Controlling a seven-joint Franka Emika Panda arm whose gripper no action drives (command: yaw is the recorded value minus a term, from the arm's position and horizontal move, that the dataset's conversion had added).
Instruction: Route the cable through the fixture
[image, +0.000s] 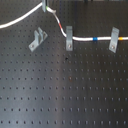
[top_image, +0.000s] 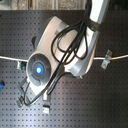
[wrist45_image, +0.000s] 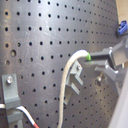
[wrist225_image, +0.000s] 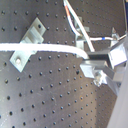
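The first exterior view shows the black perforated metal breadboard (image: 65, 95) filling the frame, and across its far part runs the long thin white flexible cable (image: 22, 19), which climbs from the first exterior view's left edge to a peak at the gripper (image: 46, 7), then drops past its red-orange band and passes through two slim straight-set grey clips, the nearer one (image: 69, 39) and the farther one (image: 114, 40). The small grey metal fixture (image: 37, 40) with two parallel upright prongs, set diagonally, stands empty; the cable passes on its far side, near but not touching. The gripper, barely visible at the top edge of this view, sits beyond the fixture and a little toward the slim clips. In the second exterior view the white arm (top_image: 65, 45) hides most of this. In the second wrist view the grey fingers (wrist225_image: 95, 62) appear closed on the cable (wrist225_image: 45, 48), which stretches away past the fixture (wrist225_image: 29, 40). The likely next move is to carry the held span back toward the fixture, line it up with the diagonal slot, and lower it between the prongs.
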